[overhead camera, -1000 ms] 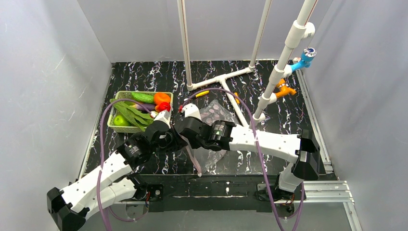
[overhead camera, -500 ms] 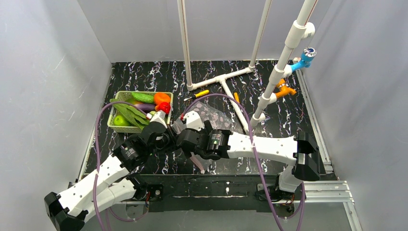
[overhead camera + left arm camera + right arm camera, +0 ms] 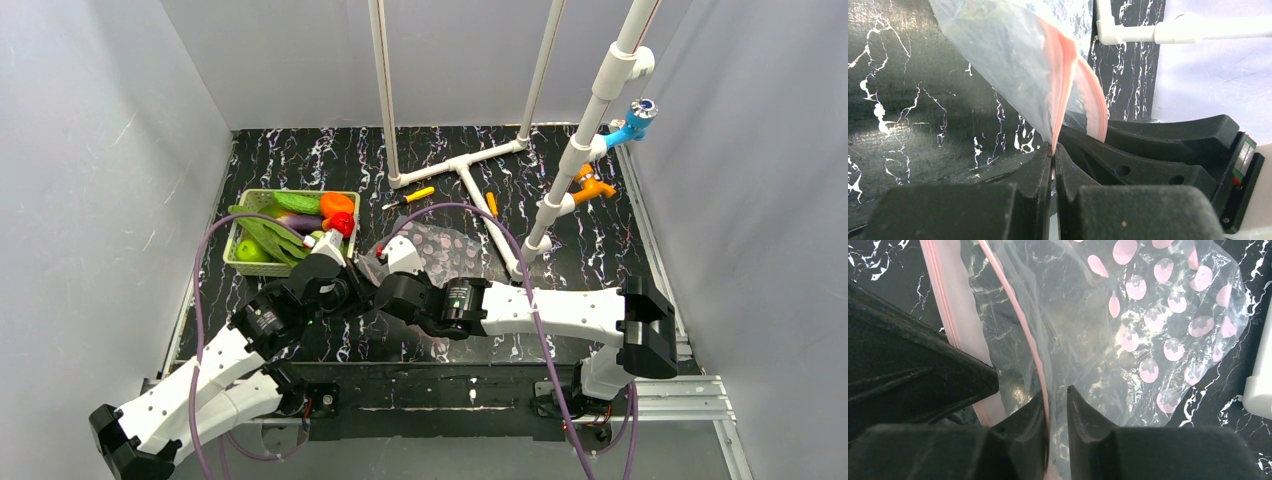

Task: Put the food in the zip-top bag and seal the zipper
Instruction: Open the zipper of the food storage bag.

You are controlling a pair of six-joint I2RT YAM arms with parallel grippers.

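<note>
pinching zipper, left claw clamped tight; right claw slightly open around zip-top bag's other zipper lip.

You're looking at a black table veined with white, boxed in by pale grey walls left, back and right; white pipes rise at upper centre.

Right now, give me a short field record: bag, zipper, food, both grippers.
bag: clear, pink-spotted, held up at its mouth, no food seen inside
zipper: pink strip, the two lips parted
food: in the pale green basket, back left
left gripper: shut on one zipper lip
right gripper: fingers straddle the other lip; a narrow gap shows, grip unclear
</note>
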